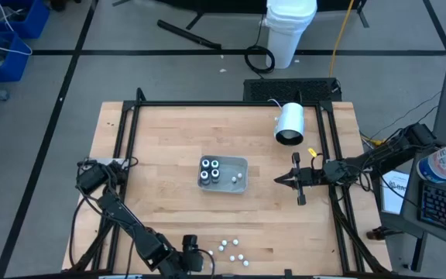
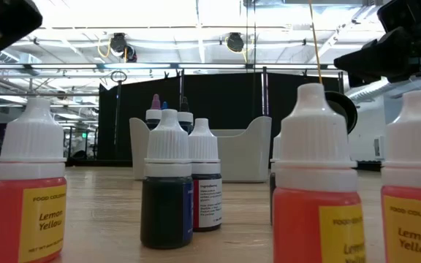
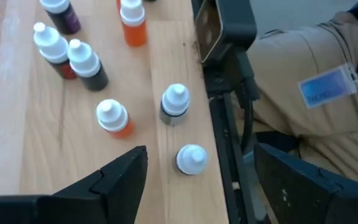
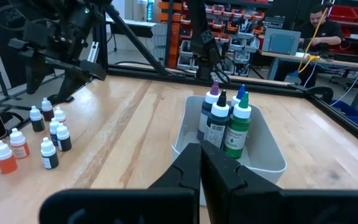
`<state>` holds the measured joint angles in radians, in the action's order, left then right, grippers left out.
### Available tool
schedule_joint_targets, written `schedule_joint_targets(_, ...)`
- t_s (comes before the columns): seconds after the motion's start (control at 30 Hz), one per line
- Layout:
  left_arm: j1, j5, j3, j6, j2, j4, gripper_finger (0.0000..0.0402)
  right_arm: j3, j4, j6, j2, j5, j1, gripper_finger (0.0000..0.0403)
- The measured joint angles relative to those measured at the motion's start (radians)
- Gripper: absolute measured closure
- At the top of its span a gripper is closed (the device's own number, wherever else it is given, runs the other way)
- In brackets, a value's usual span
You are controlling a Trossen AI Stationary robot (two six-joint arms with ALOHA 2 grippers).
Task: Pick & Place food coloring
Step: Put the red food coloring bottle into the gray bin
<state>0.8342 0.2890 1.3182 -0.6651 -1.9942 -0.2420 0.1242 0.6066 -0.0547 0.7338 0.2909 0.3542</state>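
Food coloring bottles (image 1: 231, 249), small white-capped droppers with orange, dark and purple bodies, stand loose in a cluster at the near edge of your pale wooden table (image 1: 169, 139). Just beside them to the left you have the left gripper (image 1: 190, 254), its dark fingers spread wide and holding nothing; in its wrist view a white-capped bottle (image 3: 192, 158) stands between the spread fingers. Farther in, at the table's middle, more bottles (image 1: 209, 172) with purple, black and green tips stand upright in the grey rectangular plastic tray (image 1: 237, 163). To the tray's right, your right gripper (image 1: 282, 180) hovers clenched and empty, pointing at it. Beyond lies a white cylinder (image 1: 289, 123) on its side.
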Motion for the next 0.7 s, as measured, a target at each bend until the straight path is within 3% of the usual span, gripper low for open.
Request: schedule_joint_targets(0.7,0.006,-0.006,-0.003,0.004,-0.031,0.008,0.0105,0.0,0.01,-0.01,0.0,0.0,0.0,0.0403)
